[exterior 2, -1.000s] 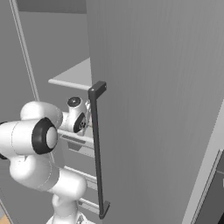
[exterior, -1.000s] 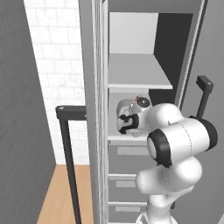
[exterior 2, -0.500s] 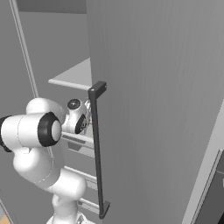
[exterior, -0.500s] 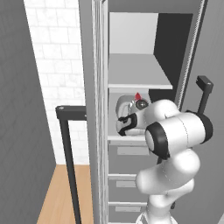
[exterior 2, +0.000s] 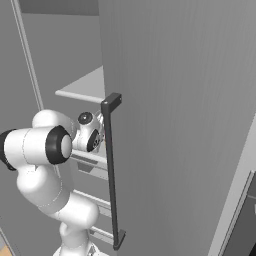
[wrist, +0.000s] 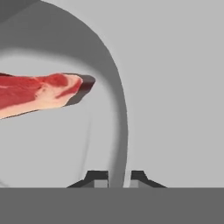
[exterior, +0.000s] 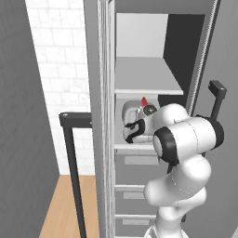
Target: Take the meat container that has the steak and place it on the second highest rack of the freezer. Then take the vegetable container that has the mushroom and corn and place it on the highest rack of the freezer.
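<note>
The meat container (wrist: 119,114) is a pale grey tub with a rounded rim, and the red steak (wrist: 40,92) lies inside it. My gripper (wrist: 114,177) is shut on the tub's rim, one dark fingertip on each side of the wall. In the left base view the meat container (exterior: 131,113) hangs inside the open freezer, between the upper rack (exterior: 148,83) and the rack below it (exterior: 135,147), with a bit of steak (exterior: 144,100) showing above my hand. The vegetable container is out of view.
The freezer's open door (exterior 2: 180,125) with its tall dark handle (exterior 2: 112,170) stands close to the right of my arm. Another dark handle (exterior: 72,162) stands to the left. Lower drawers (exterior: 132,195) sit under the racks. A wood floor (exterior: 69,209) lies at the lower left.
My arm has shifted a little, its elbow swinging slightly. The hand and the gripped container sit slightly further left in the left base view. The grip has not changed.
</note>
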You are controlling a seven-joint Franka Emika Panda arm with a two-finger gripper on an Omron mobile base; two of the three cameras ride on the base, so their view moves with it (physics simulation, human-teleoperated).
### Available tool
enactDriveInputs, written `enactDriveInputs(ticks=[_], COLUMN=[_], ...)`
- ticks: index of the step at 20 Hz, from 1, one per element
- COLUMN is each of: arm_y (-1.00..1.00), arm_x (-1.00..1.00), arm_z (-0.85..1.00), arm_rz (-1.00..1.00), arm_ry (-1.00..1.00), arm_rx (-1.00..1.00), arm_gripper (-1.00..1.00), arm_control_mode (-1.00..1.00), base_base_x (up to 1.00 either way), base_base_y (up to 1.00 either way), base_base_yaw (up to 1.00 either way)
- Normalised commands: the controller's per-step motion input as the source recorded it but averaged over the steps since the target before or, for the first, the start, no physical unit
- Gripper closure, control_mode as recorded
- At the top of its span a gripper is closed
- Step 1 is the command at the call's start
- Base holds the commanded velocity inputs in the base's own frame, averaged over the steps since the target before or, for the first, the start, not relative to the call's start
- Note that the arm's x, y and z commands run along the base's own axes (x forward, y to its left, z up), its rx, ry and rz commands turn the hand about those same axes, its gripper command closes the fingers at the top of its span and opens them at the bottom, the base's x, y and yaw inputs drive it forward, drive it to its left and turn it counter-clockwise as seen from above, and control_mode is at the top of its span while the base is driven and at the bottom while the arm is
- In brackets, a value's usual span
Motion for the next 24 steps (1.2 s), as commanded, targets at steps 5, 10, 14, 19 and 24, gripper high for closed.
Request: enactDriveInputs(ticks=[5,10,14,19,24], arm_y=[0.00,0.00,0.00,0.00,0.00], arm_x=[0.00,0.00,0.00,0.00,-0.21], arm_z=[0.00,0.00,0.00,0.00,0.13], arm_rz=[0.00,0.00,0.00,0.00,0.00], arm_ry=[0.00,0.00,0.00,0.00,-0.09], arm_rx=[0.00,0.00,0.00,0.00,0.00], arm_gripper=[1.00,-1.00,-1.00,-1.00,-1.00], arm_control_mode=[-1.00,-1.00,-1.00,-1.00,-1.00], base_base_x=[0.00,0.00,0.00,0.00,0.00], base_base_y=[0.00,0.00,0.00,0.00,0.00], base_base_yaw=[0.00,0.00,0.00,0.00,0.00])
